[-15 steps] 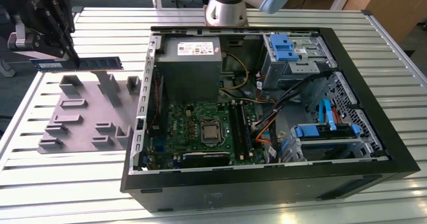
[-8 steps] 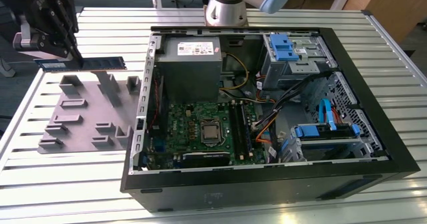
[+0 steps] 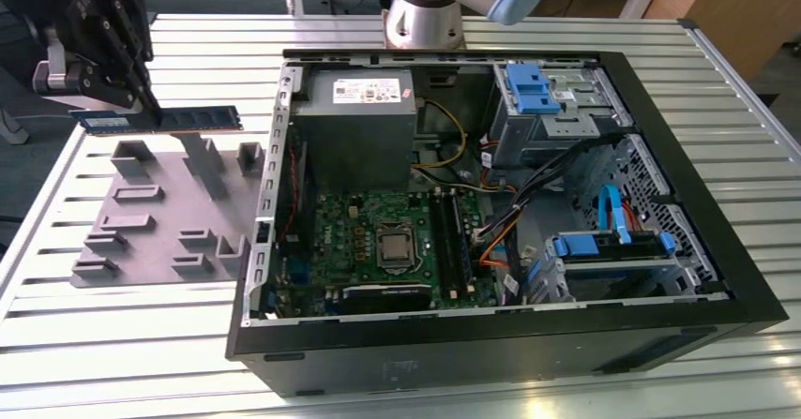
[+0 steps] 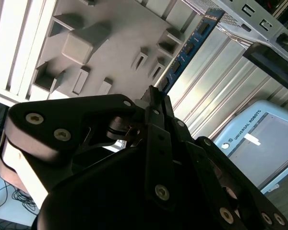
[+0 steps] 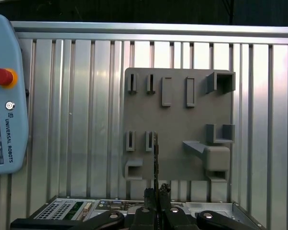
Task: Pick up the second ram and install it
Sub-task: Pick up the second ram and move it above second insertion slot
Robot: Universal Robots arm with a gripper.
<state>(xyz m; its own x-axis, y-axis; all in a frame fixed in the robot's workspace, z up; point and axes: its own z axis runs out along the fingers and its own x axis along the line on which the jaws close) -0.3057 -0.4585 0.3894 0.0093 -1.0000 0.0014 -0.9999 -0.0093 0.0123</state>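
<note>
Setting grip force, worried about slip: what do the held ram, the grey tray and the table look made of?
The second ram: rigid circuit board, dark green-blue, matte, carrying small dark chips. The grey tray: probably plastic, moulded or printed; uniform matte grey blocks. The table: metal, likely aluminium; pale slats with a soft sheen.

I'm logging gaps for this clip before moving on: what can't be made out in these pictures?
- the second ram: edge-on in the first wrist view, so its faces are hidden there; in the exterior view the gripper covers part of it.
- memory slots: too small and dark in the exterior view to tell if any is filled.
- teach pendant: cut off by the picture's edge in the first wrist view.
</note>
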